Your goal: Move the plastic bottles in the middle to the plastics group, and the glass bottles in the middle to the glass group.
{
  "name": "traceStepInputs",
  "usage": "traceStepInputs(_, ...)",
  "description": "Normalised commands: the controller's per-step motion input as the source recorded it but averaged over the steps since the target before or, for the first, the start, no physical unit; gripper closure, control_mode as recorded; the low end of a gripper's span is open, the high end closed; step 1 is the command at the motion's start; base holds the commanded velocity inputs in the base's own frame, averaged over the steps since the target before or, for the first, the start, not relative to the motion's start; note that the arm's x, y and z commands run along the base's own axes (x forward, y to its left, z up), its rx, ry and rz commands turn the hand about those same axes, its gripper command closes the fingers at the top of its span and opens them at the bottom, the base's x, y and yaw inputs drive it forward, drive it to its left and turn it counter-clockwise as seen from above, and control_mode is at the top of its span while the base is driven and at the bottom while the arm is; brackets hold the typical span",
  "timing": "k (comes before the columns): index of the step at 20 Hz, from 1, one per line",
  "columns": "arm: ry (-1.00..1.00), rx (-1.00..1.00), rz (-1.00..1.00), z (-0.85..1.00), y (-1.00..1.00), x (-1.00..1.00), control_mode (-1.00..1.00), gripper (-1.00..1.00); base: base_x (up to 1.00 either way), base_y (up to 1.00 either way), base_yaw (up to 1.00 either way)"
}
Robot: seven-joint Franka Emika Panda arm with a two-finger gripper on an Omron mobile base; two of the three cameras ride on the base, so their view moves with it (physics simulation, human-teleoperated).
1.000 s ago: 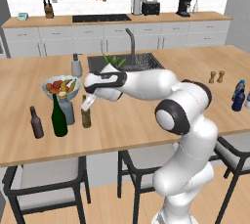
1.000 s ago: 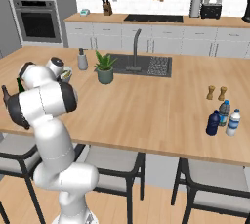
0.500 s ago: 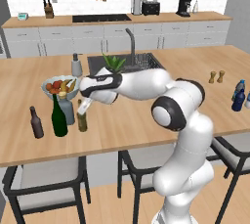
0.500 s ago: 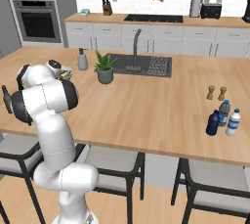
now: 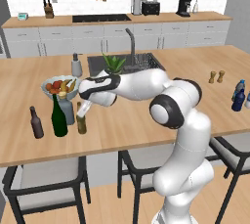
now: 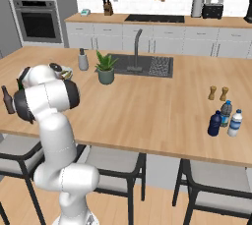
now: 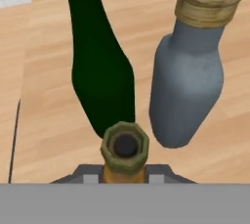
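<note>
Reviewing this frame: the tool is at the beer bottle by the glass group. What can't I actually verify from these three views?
- Beer bottle base, hand view: hidden below its own mouth and the frame's bottom, so standing or lifted is unclear.
- Tool fingertips, left base view: too small and blurred to judge contact.
- Wine bottle top, hand view: cut off by the upper edge.
- Flask, left base view: partly hidden behind the wine bottle.

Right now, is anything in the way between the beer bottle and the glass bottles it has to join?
Nothing visible blocks it. The gripper is shut on the beer bottle, which already stands right beside the wine bottle and the grey flask, with the brown bottle a little further left on the counter.
</note>
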Motion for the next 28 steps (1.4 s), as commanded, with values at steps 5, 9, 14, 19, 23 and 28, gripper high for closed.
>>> traceStepInputs(5,0.0,-0.02,0.0,0.0,0.06,0.32,-1.0,1.0,0.0,0.0,0.0)
traceStepInputs(9,-0.03,0.0,0.01,0.0,0.08,0.06,-1.0,1.0,0.0,0.0,0.0)
traceStepInputs(14,-0.02,0.0,0.02,0.11,0.09,-0.01,-1.0,1.0,0.0,0.0,0.0)
traceStepInputs(19,-0.12,0.0,0.03,0.01,0.04,0.0,-1.0,1.0,0.0,0.0,0.0)
traceStepInputs(23,-0.15,0.0,0.02,0.0,0.0,0.0,-1.0,1.0,0.0,0.0,0.0)
traceStepInputs(28,-0.04,0.0,0.0,-0.02,0.0,0.0,-1.0,1.0,0.0,0.0,0.0)
